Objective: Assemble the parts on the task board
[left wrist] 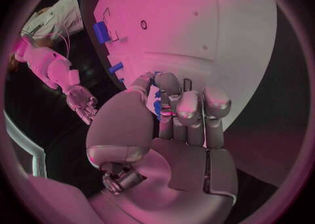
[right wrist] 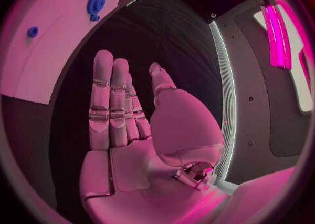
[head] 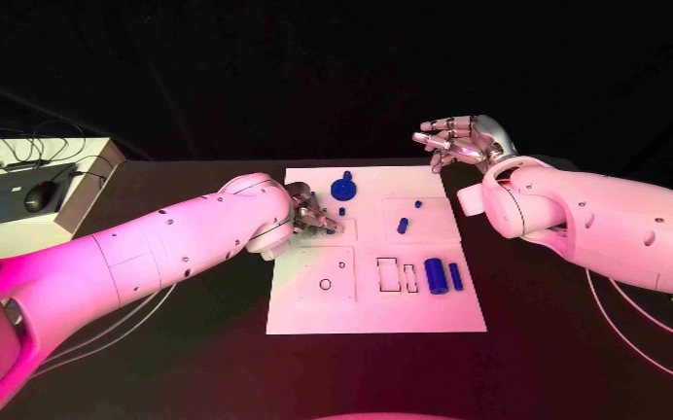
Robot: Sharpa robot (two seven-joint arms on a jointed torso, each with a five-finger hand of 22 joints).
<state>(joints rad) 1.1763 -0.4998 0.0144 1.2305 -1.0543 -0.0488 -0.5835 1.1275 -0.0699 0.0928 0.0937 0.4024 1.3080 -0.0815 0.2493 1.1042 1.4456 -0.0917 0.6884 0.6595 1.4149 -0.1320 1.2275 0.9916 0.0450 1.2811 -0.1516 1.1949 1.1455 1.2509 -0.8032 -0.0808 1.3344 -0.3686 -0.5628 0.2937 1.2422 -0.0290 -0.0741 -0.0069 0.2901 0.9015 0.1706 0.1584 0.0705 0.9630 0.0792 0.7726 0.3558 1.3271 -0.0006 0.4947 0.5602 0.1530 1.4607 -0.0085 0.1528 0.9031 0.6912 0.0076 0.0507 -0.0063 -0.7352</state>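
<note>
Head view: left hand point(head: 311, 216) is down on the task board point(head: 376, 315), fingers at small blue parts point(head: 341, 212) on its left side; right hand point(head: 463, 140) hovers past the far right corner, fingers apart, empty.

Left wrist view: fingers curl over a blue part point(left wrist: 157, 107); can't tell if it's gripped. Likely pick step; next needs a firm pinch, then alignment with a slot.

Right wrist view: flat palm over the black table point(right wrist: 164, 40).

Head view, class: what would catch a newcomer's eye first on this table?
The white task board lies mid-table, dotted with small blue parts; the largest, a blue cylinder, sits toward its near right corner. The left hand is down on the board's left side with fingers curled around a small blue piece, while the right hand hovers open beyond the far right corner.
</note>
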